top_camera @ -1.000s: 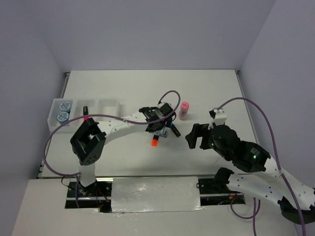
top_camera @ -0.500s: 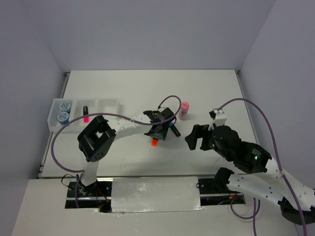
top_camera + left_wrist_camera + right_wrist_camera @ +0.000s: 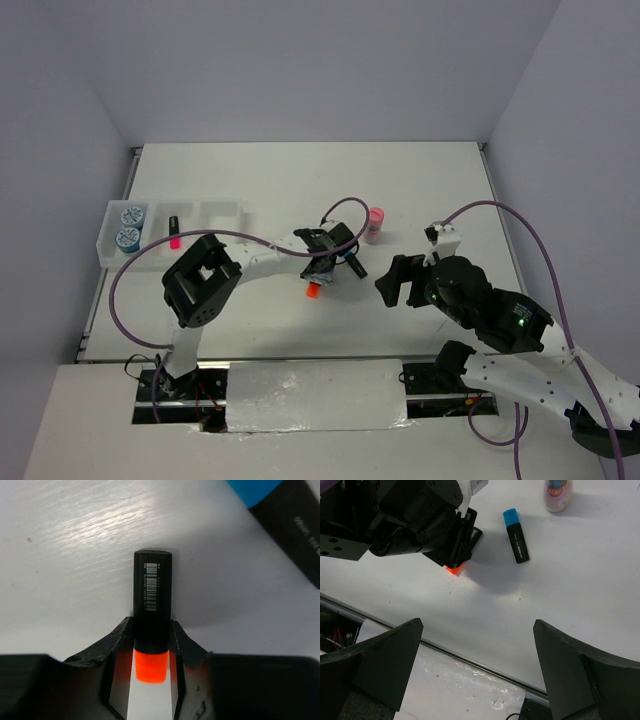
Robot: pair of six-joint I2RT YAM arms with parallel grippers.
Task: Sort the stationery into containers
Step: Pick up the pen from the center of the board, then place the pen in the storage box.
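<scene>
The orange-tipped black marker (image 3: 152,600) lies on the white table, and my left gripper (image 3: 152,626) is shut on it near its orange end, a finger pressed to each side. From above, the left gripper (image 3: 318,274) is down over the marker with the orange tip (image 3: 312,291) poking out. Just right of it lies the blue-tipped marker (image 3: 516,535), with the pink-capped tube (image 3: 375,224) upright beyond. The white tray (image 3: 222,211) at far left holds two tape rolls (image 3: 130,226) and the pink-tipped marker (image 3: 173,231). My right gripper (image 3: 477,624) hovers open and empty.
The table's near edge and a metal rail (image 3: 485,657) run under my right gripper. My right arm (image 3: 480,310) stands to the right of the markers. Grey walls close in the table on three sides.
My left gripper has come down over the orange marker and its fingers have closed onto it. The right arm has barely moved.
</scene>
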